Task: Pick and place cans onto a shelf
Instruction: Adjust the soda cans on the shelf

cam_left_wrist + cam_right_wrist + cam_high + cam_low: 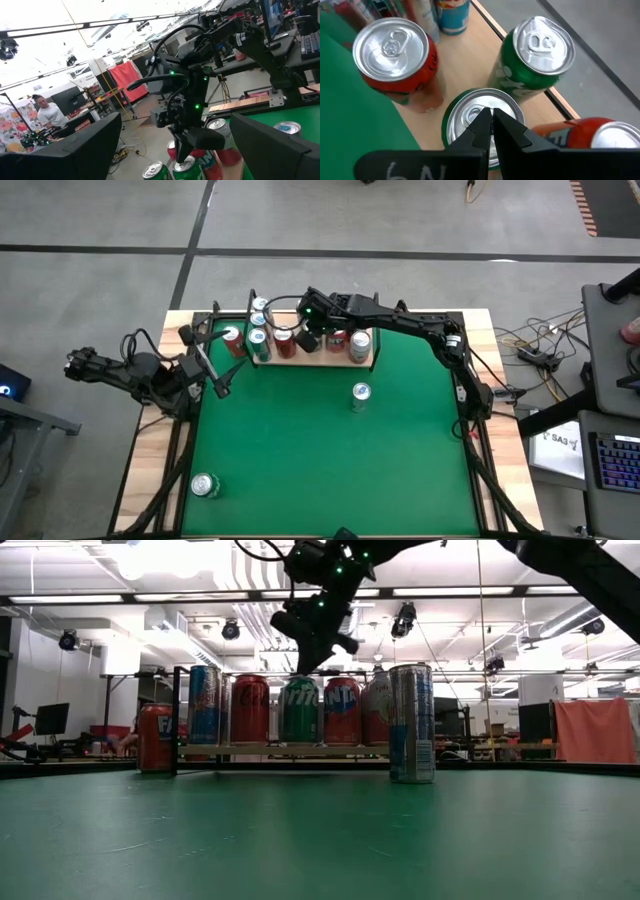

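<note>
The green table (330, 470) lies wide and bare in front of me, its wooden edge (150, 450) running down both sides, with plenty of room across the middle. My right claw (492, 120) hangs over the shelf (310, 360) at the far edge, fingers pressed together, tips just above the silver top of a green can (480, 117) standing on the board — I cannot tell whether they touch the lid. Close around it the space is tight: a red can (397, 60) stands on the table side, another green can (532, 62) nearer the board's outer edge, and an orange-red can (590, 137) stands just beside. The black wire upright (176, 720) closes the shelf's end.

From table height the row of cans on the shelf (290, 710) stands shoulder to shoulder, my claw above the green one in the middle.

My left claw (212, 370) waits at the left edge of the table, fingers spread wide, holding nothing — a red can (234, 340) stands near it by the shelf's end.

Besides that red can, two cans stand loose on the green: a silver-blue can (360, 395) in front of the shelf, well apart from it, and a green can near the corner (205, 485) far off by the front left corner.
</note>
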Robot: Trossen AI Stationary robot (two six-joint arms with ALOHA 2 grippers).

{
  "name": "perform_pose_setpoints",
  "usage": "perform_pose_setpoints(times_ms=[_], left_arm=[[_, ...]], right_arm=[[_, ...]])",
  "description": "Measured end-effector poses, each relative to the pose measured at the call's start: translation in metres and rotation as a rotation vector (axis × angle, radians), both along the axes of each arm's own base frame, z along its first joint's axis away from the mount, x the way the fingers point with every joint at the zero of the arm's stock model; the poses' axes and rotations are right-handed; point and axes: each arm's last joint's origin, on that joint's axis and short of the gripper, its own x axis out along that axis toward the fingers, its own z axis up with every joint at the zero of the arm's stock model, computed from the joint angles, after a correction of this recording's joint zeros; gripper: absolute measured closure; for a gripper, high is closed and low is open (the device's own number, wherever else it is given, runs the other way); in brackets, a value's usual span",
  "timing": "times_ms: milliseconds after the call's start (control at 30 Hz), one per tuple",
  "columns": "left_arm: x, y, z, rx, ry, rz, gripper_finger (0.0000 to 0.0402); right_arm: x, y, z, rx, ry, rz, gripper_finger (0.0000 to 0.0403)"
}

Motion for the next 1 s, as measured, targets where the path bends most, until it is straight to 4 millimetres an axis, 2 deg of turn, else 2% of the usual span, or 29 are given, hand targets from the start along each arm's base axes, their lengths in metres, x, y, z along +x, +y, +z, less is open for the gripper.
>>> perform_pose_setpoints(times_ms=[200,433,667,1000], left_arm=[[0.0,0.0,0.0,0.004,0.002,0.001,0.0045],[0.0,0.0,0.0,0.007,0.004,0.001,0.0045],[0.0,0.0,0.001,0.012,0.002,0.002,0.0045],[0.0,0.0,0.001,0.026,0.006,0.006,0.0045]], right_arm=[[-0.003,0.001,0.007,-0.009,-0.017,-0.003,0.039],[0.004,0.001,0.015,-0.055,-0.104,0.015,0.039],[0.008,-0.026,0.013,-0.113,-0.186,-0.014,0.039],[0.005,-0.056,-0.007,-0.101,-0.169,-0.076,0.039]])
